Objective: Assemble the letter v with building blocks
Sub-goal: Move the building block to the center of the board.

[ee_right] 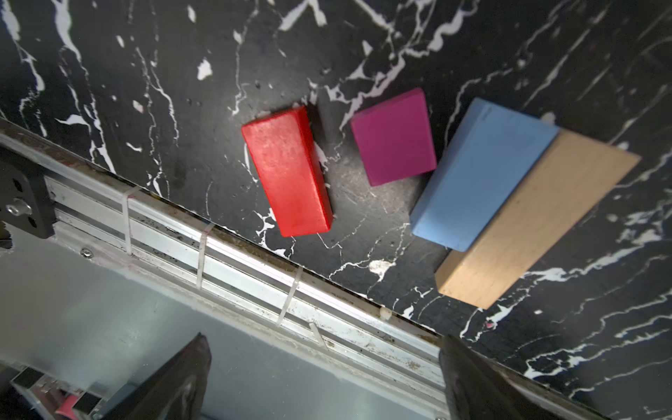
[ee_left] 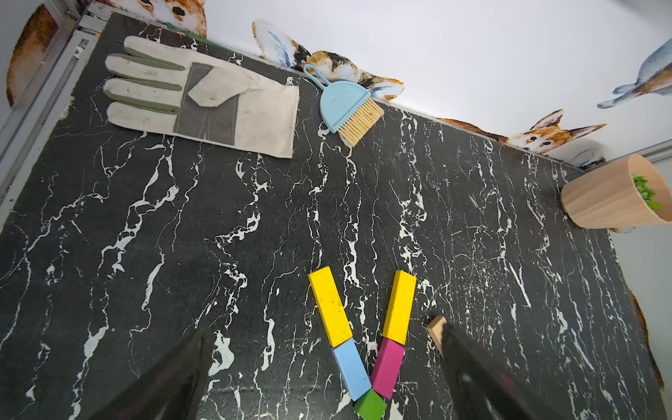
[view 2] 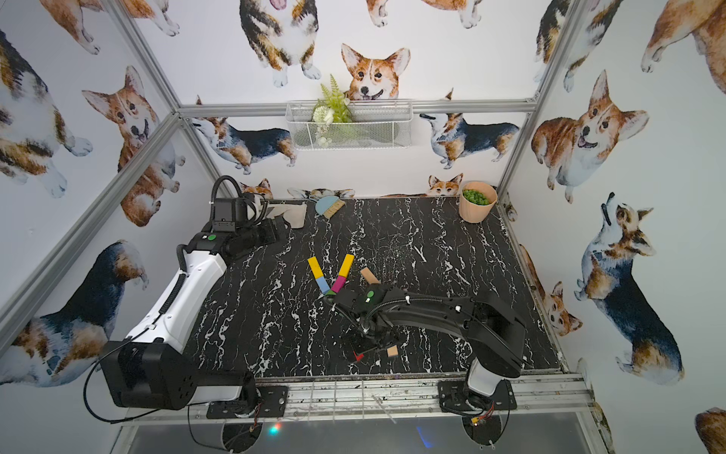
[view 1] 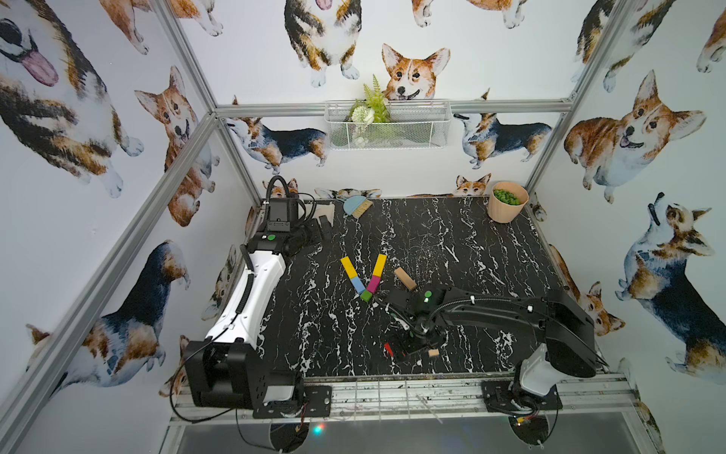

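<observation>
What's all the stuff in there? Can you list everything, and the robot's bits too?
V blocks: five; yellow bars (two), light blue stub, magenta stub, green tip; mid-table.
loose tan block: one, tan, beside the V.
spare blocks: four; red block, magenta block, light blue block touching tan bar; near the front edge.
glove: one, off-white and grey, back left corner.
brush: one, light blue, back edge.
pot: one, peach, back right corner.
wire basket: one, white, back wall.
table: one, black marble.
left gripper: one, black, open, empty.
right gripper: one, black, open, above the spare blocks.
</observation>
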`<state>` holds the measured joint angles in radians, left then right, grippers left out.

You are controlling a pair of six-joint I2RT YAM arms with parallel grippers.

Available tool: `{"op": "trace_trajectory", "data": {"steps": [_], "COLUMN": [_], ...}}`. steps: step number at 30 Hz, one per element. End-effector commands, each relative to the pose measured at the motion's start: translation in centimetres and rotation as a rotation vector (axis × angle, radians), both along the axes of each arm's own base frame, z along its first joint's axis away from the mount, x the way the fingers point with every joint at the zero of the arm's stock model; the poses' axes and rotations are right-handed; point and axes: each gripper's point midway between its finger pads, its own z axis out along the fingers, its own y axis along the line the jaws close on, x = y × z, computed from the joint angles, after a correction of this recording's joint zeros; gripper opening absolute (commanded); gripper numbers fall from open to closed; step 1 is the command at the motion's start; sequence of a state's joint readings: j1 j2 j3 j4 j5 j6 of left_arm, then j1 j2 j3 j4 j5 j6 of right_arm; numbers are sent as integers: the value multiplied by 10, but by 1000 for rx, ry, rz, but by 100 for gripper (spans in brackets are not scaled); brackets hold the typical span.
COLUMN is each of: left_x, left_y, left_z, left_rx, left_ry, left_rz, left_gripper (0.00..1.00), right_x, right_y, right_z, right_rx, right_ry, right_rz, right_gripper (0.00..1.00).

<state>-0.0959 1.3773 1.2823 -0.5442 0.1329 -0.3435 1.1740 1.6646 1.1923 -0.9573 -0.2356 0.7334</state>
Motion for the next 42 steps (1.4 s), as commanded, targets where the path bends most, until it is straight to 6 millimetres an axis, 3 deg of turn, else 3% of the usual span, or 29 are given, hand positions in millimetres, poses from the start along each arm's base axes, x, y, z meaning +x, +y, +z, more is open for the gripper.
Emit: {"op": "trace_trajectory", "data": {"steps": [1, 6, 11, 18, 26, 42], "left_x": [2, 2, 0, 7, 14, 13], "left_y": [-2, -6, -1, 3, 4, 20], "left_z": [8, 15, 28, 33, 36, 32], "left_rx": [-14, -43, -30, -19, -43, 4], "left_ry": [-27, -2, 18, 14, -27, -29], "left_rz": [-7, -11, 2, 12, 38, 56], "left_gripper": [100, 100, 100, 100, 100, 100], "right_x": [-13, -13, 4, 4, -19, 8], "right_y": [-4, -1, 6, 7, -9, 5], "right_z": [1, 6, 13, -16, -32, -44], "right_rx": [-21, -40, -44, -34, -43, -52], "right_ry": [89, 114, 35, 34, 151, 245], "right_rz": [-18, -38, -49, -40, -28, -28], "right_gripper": [99, 97, 98, 98, 98, 98]}}
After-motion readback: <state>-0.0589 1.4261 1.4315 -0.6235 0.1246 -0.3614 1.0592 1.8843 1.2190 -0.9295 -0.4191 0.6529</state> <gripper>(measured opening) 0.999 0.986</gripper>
